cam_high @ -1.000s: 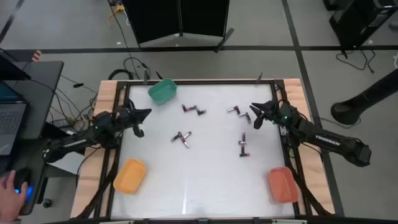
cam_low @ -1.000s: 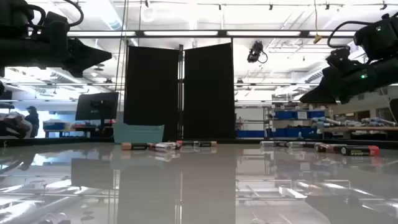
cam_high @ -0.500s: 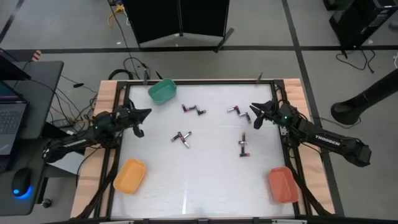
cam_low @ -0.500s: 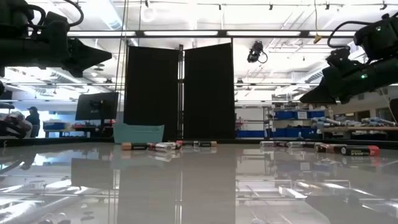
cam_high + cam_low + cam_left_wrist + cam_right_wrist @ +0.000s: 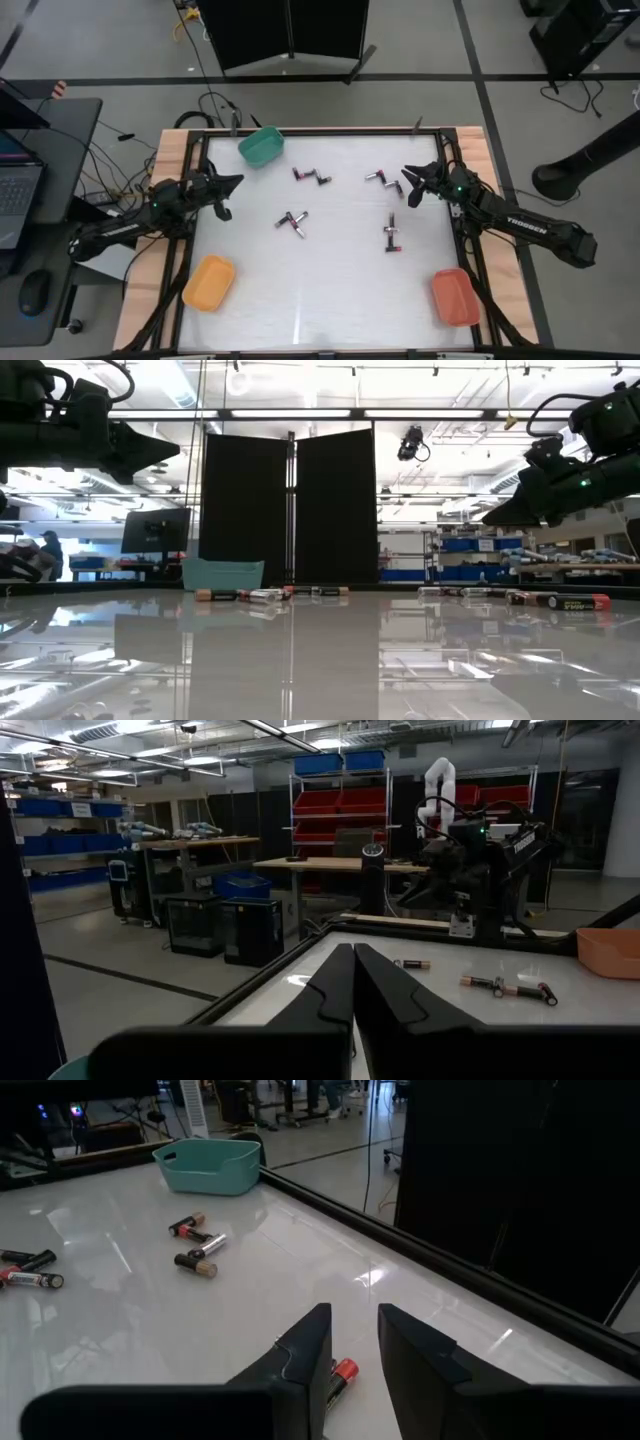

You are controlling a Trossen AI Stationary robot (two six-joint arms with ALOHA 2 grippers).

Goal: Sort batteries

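Batteries [image 5: 305, 198] lie flat in small clusters across the table's [image 5: 330, 290] far half, long axes variously angled. Left gripper [image 5: 226, 196], fingers together, hovers near the left edge. Right gripper [image 5: 409, 184], fingers apart, hovers above one battery [image 5: 338, 1377], red end toward the table's middle.

Grey floor [image 5: 120, 40] crossed by dark lines; black partition panels [image 5: 290, 505] behind; strip lights [image 5: 300, 413] overhead.

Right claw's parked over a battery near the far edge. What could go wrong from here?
1. The right claw is only part open above the battery, which lies partly under one finger; coming straight down may pin or flick it rather than straddle it.
2. Round cells on a glossy table could roll when nudged, possibly toward the nearby edge.
3. The batteries by the green bin lie touching; a grab there may take two.
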